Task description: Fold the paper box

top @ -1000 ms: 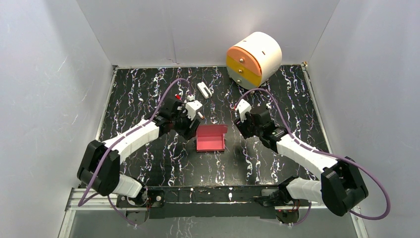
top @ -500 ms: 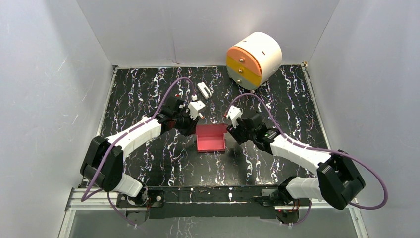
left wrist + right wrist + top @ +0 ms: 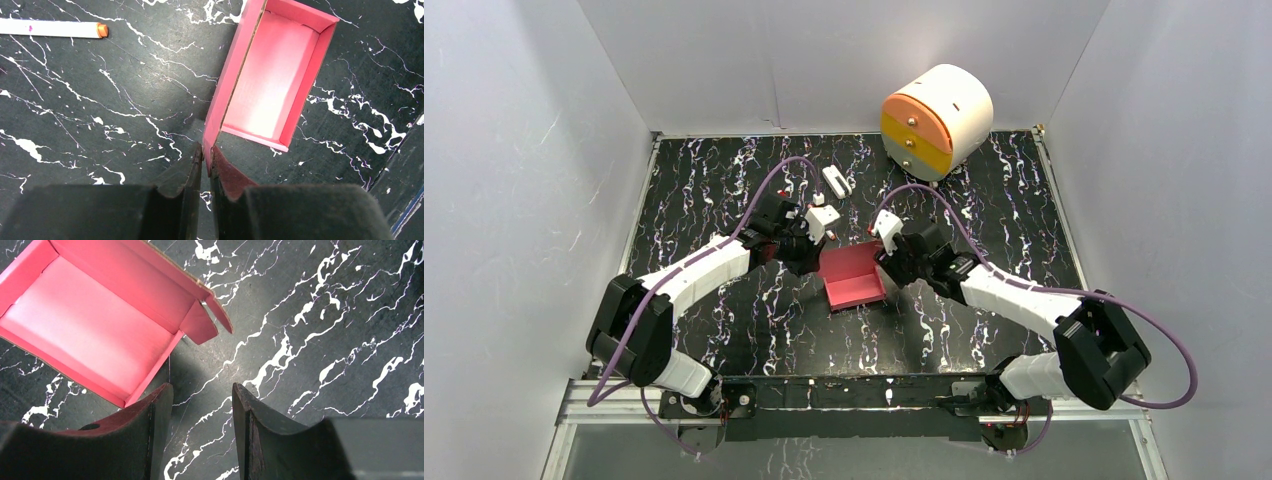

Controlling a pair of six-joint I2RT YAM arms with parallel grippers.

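Observation:
The paper box (image 3: 854, 277) is an open pink-red tray with raised walls, lying mid-table between the two arms. My left gripper (image 3: 816, 250) is at its left end. In the left wrist view the left gripper (image 3: 206, 156) is shut on the near end of the paper box's (image 3: 270, 80) long side wall. My right gripper (image 3: 886, 262) is at the box's right side. The right wrist view shows the right gripper (image 3: 202, 392) open over bare table, its left finger (image 3: 150, 415) just beside the paper box's (image 3: 90, 330) corner, where a small flap sticks out.
A round white drawer unit (image 3: 937, 120) with orange and yellow fronts stands at the back right. A small white object (image 3: 835, 181) lies behind the left gripper. A white stick with an orange tip (image 3: 50, 28) lies to the left of the box. White walls enclose the black marbled table (image 3: 724, 180).
My left gripper has closed on the box's side wall. The right arm has swung left up to the box's right side. The box has turned slightly.

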